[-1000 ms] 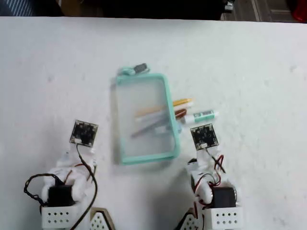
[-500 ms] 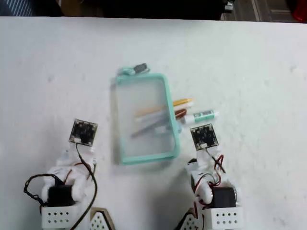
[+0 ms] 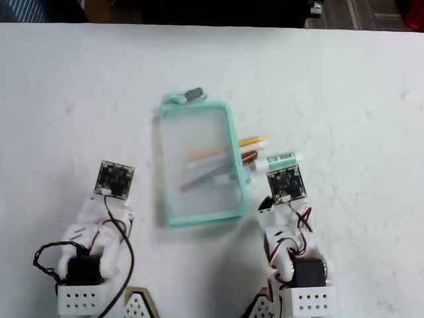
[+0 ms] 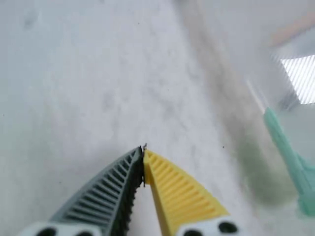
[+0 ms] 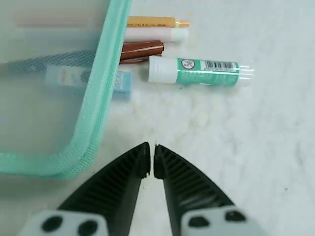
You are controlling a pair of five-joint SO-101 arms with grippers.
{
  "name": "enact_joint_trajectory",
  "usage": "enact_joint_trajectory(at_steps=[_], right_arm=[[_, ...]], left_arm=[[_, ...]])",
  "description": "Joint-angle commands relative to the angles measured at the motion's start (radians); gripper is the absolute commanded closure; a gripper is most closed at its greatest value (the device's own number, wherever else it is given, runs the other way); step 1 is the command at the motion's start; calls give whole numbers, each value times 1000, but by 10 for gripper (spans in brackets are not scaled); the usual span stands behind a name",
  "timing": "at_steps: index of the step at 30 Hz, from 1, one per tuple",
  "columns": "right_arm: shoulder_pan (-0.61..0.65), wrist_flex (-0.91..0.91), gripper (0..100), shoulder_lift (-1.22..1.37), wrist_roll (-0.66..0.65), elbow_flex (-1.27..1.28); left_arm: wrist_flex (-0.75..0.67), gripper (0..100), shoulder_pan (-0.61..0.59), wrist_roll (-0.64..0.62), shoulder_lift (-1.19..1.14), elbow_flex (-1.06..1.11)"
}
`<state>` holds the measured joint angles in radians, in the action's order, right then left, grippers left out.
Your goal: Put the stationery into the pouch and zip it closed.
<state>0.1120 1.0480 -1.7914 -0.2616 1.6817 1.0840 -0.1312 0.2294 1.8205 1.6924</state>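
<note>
A translucent pouch (image 3: 197,162) with a teal zip rim (image 5: 98,98) lies flat at the table's middle, its zip pull (image 3: 194,95) at the far end. Stationery pokes out of its right side: a yellow pen (image 5: 152,21), a white pen (image 5: 157,34), a brown pen (image 5: 142,50) and a small blue eraser (image 5: 88,78). A green-and-white glue stick (image 5: 197,71) lies on the table just outside. My right gripper (image 5: 151,158) is shut and empty, near the pouch's near right corner. My left gripper (image 4: 143,151) is shut over bare table, left of the pouch's teal rim (image 4: 285,147).
The white table (image 3: 344,99) has open room all round the pouch. The left arm (image 3: 99,225) and the right arm (image 3: 291,245) stand at the near edge, one on each side of the pouch.
The right arm has edged forward toward the glue stick and the pouch's corner. The left arm has shifted slightly. The pouch and stationery lie as before.
</note>
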Motion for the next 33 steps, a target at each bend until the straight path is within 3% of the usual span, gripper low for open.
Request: enact_joint_trajectory(at_steps=[1, 7, 13, 18, 28, 33], right_arm=[[1, 31, 983, -7, -14, 9], [1, 50, 983, -7, -14, 9], [-61, 47, 983, -7, -14, 9], [-71, 45, 983, -8, -14, 9], [-74, 50, 983, -8, -14, 9], [-74, 50, 983, -8, -14, 9]], left_arm=[[12, 976, 13, -9, 8, -57], [-112, 976, 87, 26, 8, -78], [-74, 976, 302, 35, 10, -203], [-226, 976, 400, 35, 8, -307], [-299, 976, 390, 31, 7, -316], [-331, 976, 297, 25, 7, -242]])
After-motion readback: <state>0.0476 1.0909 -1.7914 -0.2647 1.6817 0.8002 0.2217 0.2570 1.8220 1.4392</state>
